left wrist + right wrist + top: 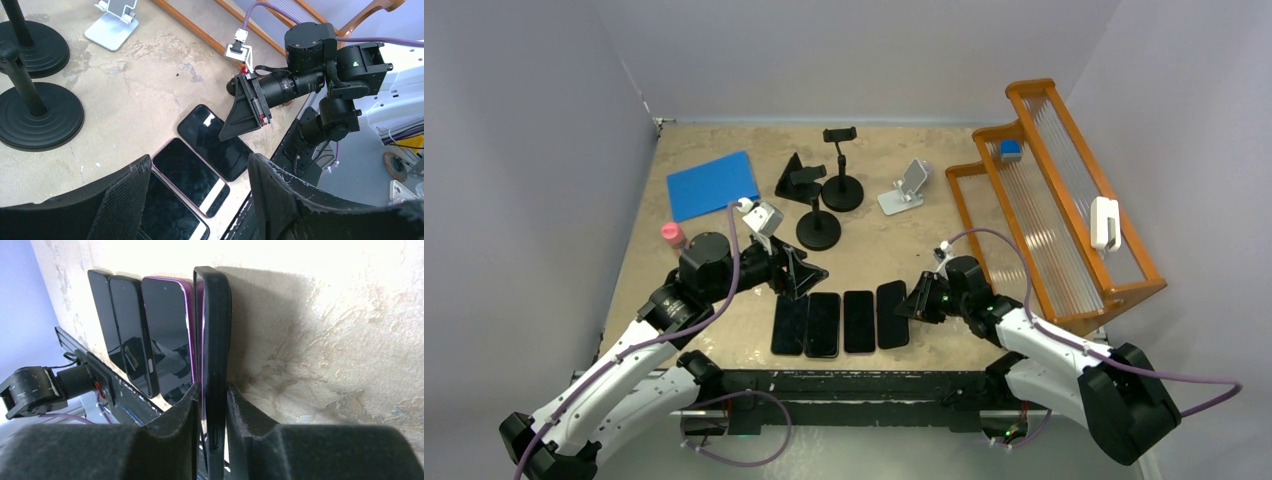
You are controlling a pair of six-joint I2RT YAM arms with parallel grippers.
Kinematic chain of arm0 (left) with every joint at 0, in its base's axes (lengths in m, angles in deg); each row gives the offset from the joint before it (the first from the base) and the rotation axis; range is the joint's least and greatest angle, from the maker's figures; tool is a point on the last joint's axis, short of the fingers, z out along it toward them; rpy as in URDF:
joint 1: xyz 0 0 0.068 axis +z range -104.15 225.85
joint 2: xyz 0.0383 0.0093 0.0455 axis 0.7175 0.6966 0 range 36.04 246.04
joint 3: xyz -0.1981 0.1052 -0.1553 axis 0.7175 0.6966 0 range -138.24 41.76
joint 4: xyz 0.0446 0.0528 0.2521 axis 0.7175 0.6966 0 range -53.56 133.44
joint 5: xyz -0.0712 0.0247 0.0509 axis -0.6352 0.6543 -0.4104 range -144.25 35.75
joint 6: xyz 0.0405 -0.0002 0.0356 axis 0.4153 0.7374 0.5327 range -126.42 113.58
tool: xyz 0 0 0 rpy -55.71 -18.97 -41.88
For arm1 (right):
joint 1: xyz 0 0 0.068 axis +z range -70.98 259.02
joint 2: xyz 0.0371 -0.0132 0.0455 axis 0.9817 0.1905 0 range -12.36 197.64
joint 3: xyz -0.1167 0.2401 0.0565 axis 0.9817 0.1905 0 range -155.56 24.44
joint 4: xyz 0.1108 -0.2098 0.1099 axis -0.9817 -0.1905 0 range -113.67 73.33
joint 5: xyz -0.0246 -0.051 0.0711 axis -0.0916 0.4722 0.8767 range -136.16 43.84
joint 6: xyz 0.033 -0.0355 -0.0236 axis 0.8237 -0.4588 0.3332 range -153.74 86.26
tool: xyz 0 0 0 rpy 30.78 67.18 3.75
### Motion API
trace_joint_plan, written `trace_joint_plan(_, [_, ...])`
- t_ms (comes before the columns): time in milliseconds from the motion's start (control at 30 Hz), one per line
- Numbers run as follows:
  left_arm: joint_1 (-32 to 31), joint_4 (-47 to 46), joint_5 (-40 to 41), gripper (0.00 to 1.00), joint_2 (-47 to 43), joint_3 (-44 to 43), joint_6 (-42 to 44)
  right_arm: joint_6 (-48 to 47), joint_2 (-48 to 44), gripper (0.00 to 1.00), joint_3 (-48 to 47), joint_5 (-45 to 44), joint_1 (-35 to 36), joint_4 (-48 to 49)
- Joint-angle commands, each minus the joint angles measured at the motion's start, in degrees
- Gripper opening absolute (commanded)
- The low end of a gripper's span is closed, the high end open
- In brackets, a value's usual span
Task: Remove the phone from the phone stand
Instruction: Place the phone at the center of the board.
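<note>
Four phones (839,322) line the table's (894,245) near edge; right end effector (912,302) pinches the rightmost phone (891,314), left end effector (806,276) gapes wide.

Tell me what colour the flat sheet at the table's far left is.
The sheet is plain blue, seen best from the top external view.

table (894,255) | phone (892,313) x3 flat, x1 tilted up, near edge | stands (842,192), blue mat (711,185) behind | wooden rack (1064,215) right

Pale grey walls (844,50) enclose a mottled sandy tabletop (894,250) under even light.
</note>
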Motion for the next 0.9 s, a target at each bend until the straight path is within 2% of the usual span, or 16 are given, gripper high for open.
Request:
trace_joint_plan(0, [-0.1, -2.5, -0.9, 0.68, -0.4, -0.4, 0.1, 0.3, -0.8, 0.27, 0.5, 1.3, 0.4, -1.0])
trace_joint_plan(333, [-0.2, -2.3, -0.7, 0.68, -0.5, -0.4, 0.1, -0.1, -2.6, 0.39, 0.8, -1.8, 0.4, -3.1])
trace_joint_plan(567, [-0.2, -2.2, -0.9, 0.68, -0.2, -0.4, 0.0, -0.7, -2.5, 0.41, 1.2, -2.7, 0.4, -3.4])
trace_joint_plan(867, [-0.2, -2.2, -0.9, 0.68, -0.3, -0.4, 0.3, 0.9, -4.1, 0.43, 0.8, -8.1, 0.4, -5.7])
